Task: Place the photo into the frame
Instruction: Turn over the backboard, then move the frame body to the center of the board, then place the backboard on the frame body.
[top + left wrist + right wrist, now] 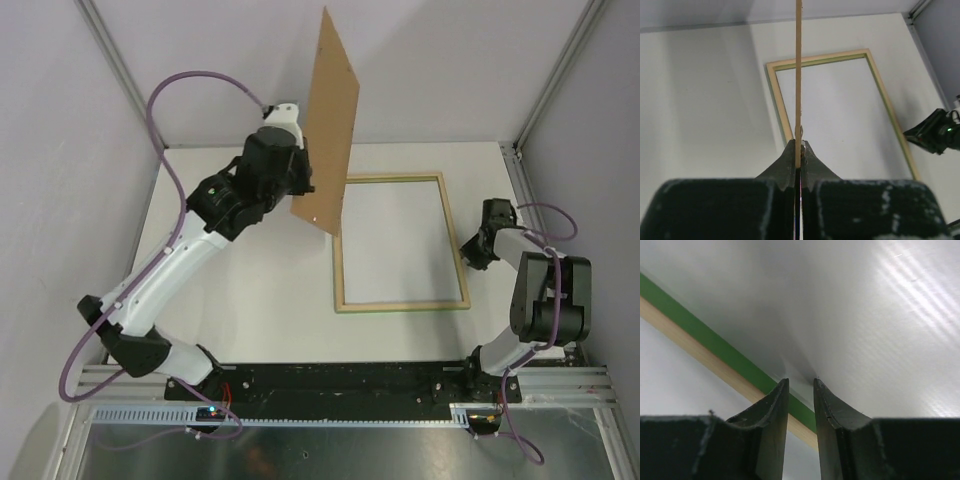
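We identify a brown backing board [328, 130] raised clear of the table [250, 310]. It stands nearly on end and is tilted, with one lower corner hanging above the surface. In the left wrist view the backing board [798, 75] appears edge-on as a thin tan line. The table is white and matt. Lavender walls [450, 60] enclose it on three sides (silver corner posts [560, 70] mark the joints). Along the near edge we note a black base plate [340, 380], a pale slotted rail [330, 414] and a bare metal sheet [350, 452].
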Available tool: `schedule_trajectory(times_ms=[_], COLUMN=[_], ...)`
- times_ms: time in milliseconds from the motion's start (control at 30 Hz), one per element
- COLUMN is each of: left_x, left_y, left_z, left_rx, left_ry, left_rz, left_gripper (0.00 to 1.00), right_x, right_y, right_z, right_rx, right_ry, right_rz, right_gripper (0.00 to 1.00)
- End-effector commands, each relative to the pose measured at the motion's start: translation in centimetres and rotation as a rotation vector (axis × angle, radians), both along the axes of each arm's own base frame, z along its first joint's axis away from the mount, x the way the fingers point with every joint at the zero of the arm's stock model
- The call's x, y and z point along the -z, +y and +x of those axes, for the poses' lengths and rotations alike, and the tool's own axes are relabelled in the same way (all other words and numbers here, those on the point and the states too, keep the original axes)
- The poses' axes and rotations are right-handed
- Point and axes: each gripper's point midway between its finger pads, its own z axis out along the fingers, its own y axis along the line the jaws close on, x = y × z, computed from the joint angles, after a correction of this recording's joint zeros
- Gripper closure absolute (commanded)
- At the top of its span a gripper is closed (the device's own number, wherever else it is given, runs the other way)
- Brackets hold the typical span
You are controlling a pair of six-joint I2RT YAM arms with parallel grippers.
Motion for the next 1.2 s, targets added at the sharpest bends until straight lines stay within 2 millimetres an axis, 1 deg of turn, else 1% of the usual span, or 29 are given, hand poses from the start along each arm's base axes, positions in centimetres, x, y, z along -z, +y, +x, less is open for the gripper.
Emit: schedule_trajectory(times_ms=[0, 133, 233, 300, 400, 500, 600, 767, 800, 867, 967, 1100, 1133, 1167], left_x=[-4.7, -2.2, -0.3, 0.8, 2.1, 3.3, 4.2, 5.9, 6.5, 6.9, 7.4, 8.0, 8.6, 8.6], left_y=[1.4, 1.7, 1.5, 1.5, 1.2, 1.2, 1.4, 2.0, 2.0, 2.1, 1.8, 1.2, 1.0, 0.8], left_z=[0.2, 0.5, 0.4, 0.5, 0.4, 0.1, 0.0, 0.1, 0.2, 0.4, 0.7, 1.2, 1.1, 1.1], left_rx=[-0.025, -0.007, 0.026, 0.038, 0.073, 0.095, 0.113, 0.143, 0.151, 0.166, 0.2, 0.258, 0.274, 0.289], left_ry=[-0.074, -0.004, 0.05, 0.068, 0.097, 0.122, 0.148, 0.204, 0.222, 0.234, 0.253, 0.276, 0.293, 0.295], left_rz=[-0.288, -0.38, -0.444, -0.47, -0.502, -0.53, -0.562, -0.652, -0.668, -0.698, -0.737, -0.779, -0.791, -0.808], left_gripper=[1.0, 1.0, 1.0, 1.0, 1.0, 1.0, 1.0, 1.0, 1.0, 1.0, 1.0, 1.0, 1.0, 1.0], right_x=[0.4, 0.6, 0.9, 1.0, 1.3, 1.1, 0.3, -2.0, -2.3, -2.9, -3.2, -3.2, -3.3, -3.3], right_y=[3.5, 6.7, 9.0, 10.3, 11.5, 11.8, 11.3, 10.7, 10.4, 10.2, 9.9, 10.0, 10.1, 9.7], right_z=[0.7, 1.0, 1.0, 1.0, 0.8, 0.8, 1.0, 1.5, 1.6, 1.7, 1.9, 2.2, 2.4, 2.6], right_rx=[-0.077, -0.15, -0.205, -0.233, -0.264, -0.279, -0.278, -0.279, -0.276, -0.276, -0.277, -0.287, -0.292, -0.28], right_ry=[-0.021, -0.028, -0.03, -0.031, -0.026, -0.031, -0.053, -0.114, -0.124, -0.14, -0.154, -0.167, -0.173, -0.178], right_rz=[0.034, 0.052, 0.075, 0.084, 0.094, 0.103, 0.11, 0.156, 0.16, 0.173, 0.192, 0.217, 0.222, 0.224], right_gripper=[0.69, 0.69, 0.69, 0.69, 0.69, 0.68, 0.67, 0.64, 0.63, 0.62, 0.6, 0.6, 0.6, 0.6])
